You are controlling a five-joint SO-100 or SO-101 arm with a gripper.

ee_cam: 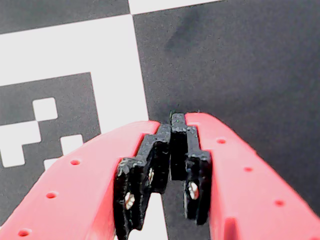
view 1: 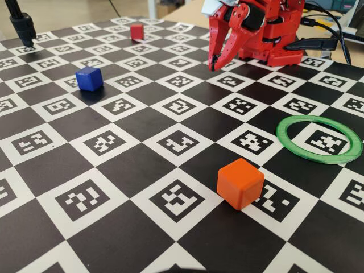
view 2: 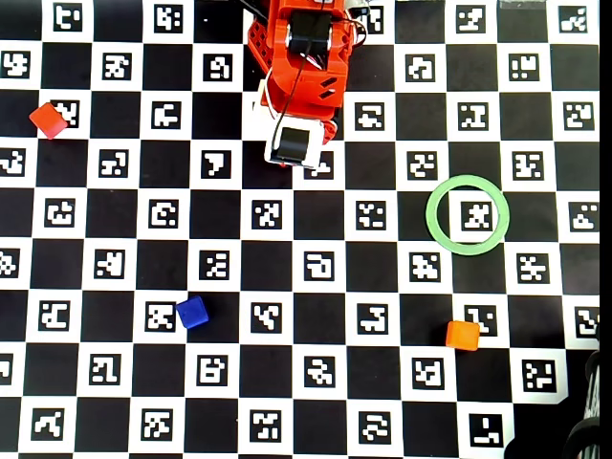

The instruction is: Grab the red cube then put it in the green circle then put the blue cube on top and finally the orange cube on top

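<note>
Overhead view: the thin translucent green plastic ring [view 2: 467,215] lies flat on the bench [view 2: 316,306], a board of black and white squares printed with small coded markers. Taking that ring as the landmark, the bright orange matte plastic cube [view 2: 463,335] sits below it in the picture, near but clearly apart from its rim. The deep-blue matte plastic cube [view 2: 192,312] rests well to the ring's left and somewhat lower. The small matte red plastic cube [view 2: 48,120] is farthest from the ring, close to the left edge and higher up. All three cubes lie outside the ring, each alone on the board, and one marker square shows through the ring's middle.

The red robot arm [view 2: 298,67] stands up and to the left of the ring, folded over its own base, well apart from the ring and from every cube.

In the fixed view the tool [view 1: 214,63] points down with its tips just above the board, far behind and left of the ring [view 1: 319,139]. The orange cube [view 1: 240,183] stands in front of the ring; the blue cube [view 1: 89,78] and red cube [view 1: 136,31] are far off to the left.

In the wrist view the tool's [ee_cam: 172,119] black-padded fingers [ee_cam: 155,160] meet at the tips, closed on nothing, above a dark square.
</note>
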